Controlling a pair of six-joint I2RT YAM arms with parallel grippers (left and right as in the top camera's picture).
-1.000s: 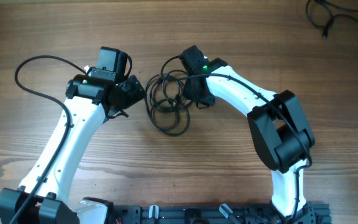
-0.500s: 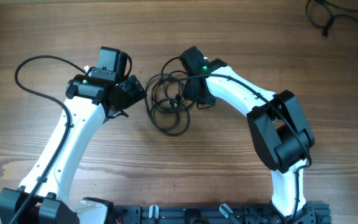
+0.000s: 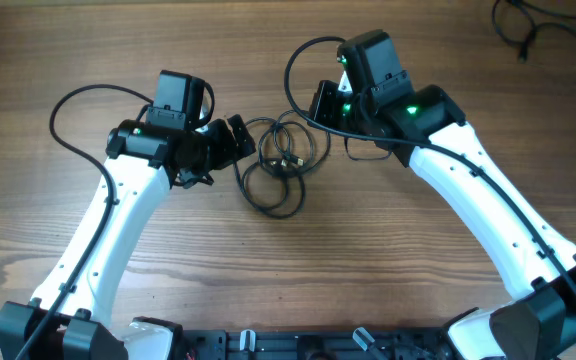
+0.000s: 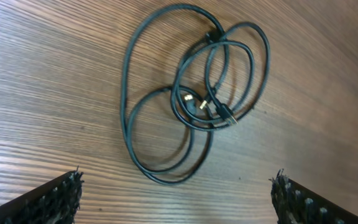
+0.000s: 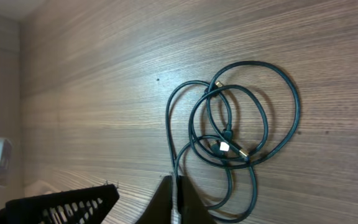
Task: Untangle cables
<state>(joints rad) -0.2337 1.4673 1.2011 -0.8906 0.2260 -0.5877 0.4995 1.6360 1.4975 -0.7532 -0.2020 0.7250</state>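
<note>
A tangle of thin black cables (image 3: 280, 162) with small plug ends lies looped on the wooden table between my two grippers. It shows in the left wrist view (image 4: 197, 106) and in the right wrist view (image 5: 229, 134). My left gripper (image 3: 242, 144) is open and empty just left of the tangle, with its fingers wide apart (image 4: 179, 183). My right gripper (image 3: 325, 112) is at the tangle's upper right. Its fingers (image 5: 179, 186) are shut on nothing.
A separate thin black cable (image 3: 543, 30) lies at the far right back corner of the table. Each arm's own thicker black wire arcs above it (image 3: 73, 100) (image 3: 303, 55). A dark meshed part (image 5: 61, 202) shows at the right wrist view's lower left.
My right arm has swung up and to the right, taking its gripper from on top of the tangle to its upper right edge. My left gripper has moved a little right, closer to the tangle.
</note>
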